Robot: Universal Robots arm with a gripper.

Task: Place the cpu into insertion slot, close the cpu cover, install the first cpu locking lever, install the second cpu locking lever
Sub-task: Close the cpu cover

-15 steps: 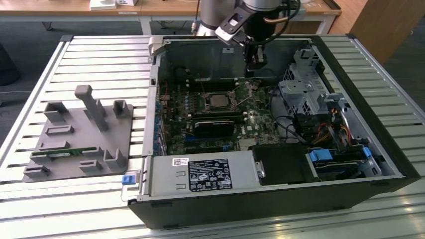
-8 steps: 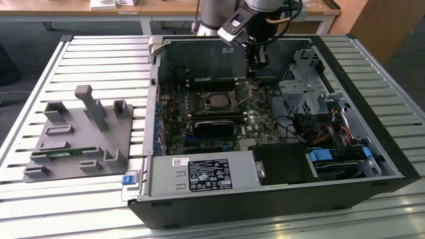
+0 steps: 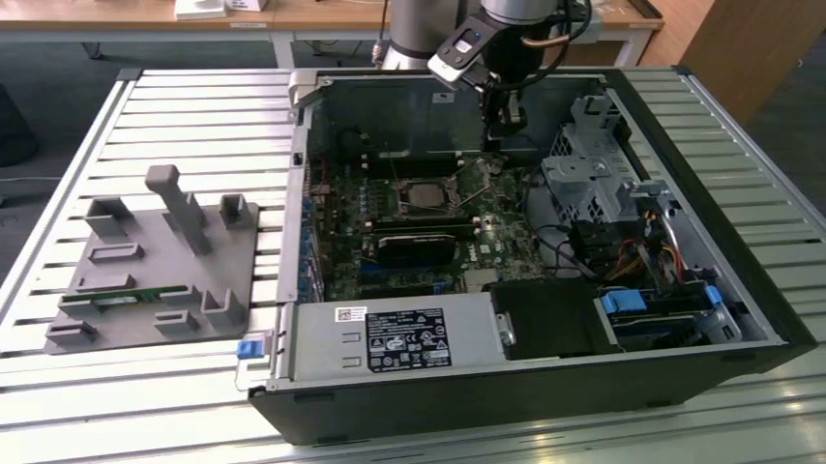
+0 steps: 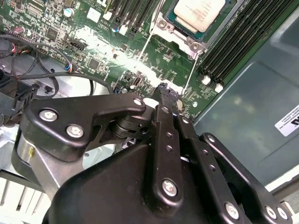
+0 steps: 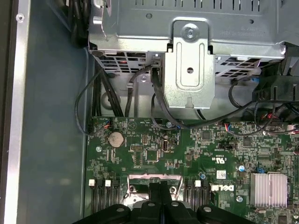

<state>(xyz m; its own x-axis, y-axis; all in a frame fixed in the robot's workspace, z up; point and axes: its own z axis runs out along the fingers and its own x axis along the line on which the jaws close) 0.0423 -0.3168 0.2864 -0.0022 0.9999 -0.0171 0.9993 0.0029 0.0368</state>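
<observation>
Dull silver-grey metal cpu (image 4: 201,14) — matt black tool (image 4: 167,93) — glossy green circuit board (image 4: 107,51)

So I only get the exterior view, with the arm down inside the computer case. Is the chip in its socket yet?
Observer: Yes. The slot you see holds the cpu; the second wrist view shows its pale metal top facing up.
Visitor: Is the claw holding anything?
Observer: The gripper is shut, with nothing seen between its fingers.
Visitor: And the locking levers?
Observer: Two thin wire levers run from the socket toward the gripper's tip, and one ends close beside it.
</observation>
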